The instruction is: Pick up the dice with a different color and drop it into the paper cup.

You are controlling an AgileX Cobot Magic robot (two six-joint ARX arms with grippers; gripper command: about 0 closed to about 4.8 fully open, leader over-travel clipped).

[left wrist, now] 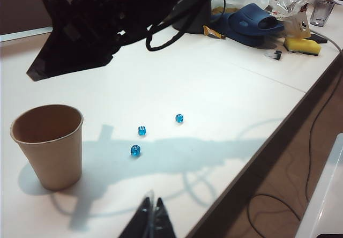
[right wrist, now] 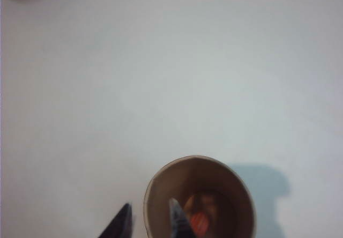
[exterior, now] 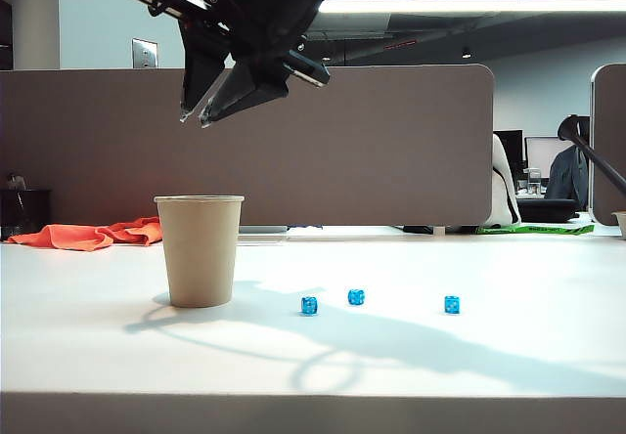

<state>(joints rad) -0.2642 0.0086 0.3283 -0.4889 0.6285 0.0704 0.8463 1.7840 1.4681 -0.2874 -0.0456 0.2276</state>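
The tan paper cup (exterior: 200, 250) stands upright on the white table, left of centre. High above it hangs my right gripper (exterior: 194, 118), fingers pointing down, open and holding nothing. Looking down through the right wrist view, the orange die (right wrist: 199, 222) lies on the bottom inside the cup (right wrist: 236, 187), and my right gripper (right wrist: 150, 212) shows two spread fingertips over the cup's rim. Three blue dice (exterior: 309, 305) (exterior: 356, 297) (exterior: 452, 304) lie on the table right of the cup. My left gripper (left wrist: 153, 205) is shut and empty, off to one side of the cup (left wrist: 48, 144).
An orange cloth (exterior: 93, 236) lies at the back left, in front of a grey divider panel (exterior: 391, 141). The left wrist view shows the blue dice (left wrist: 142, 131), the table's edge (left wrist: 257, 168), and clutter at the far end, including a yellow sponge (left wrist: 303, 45).
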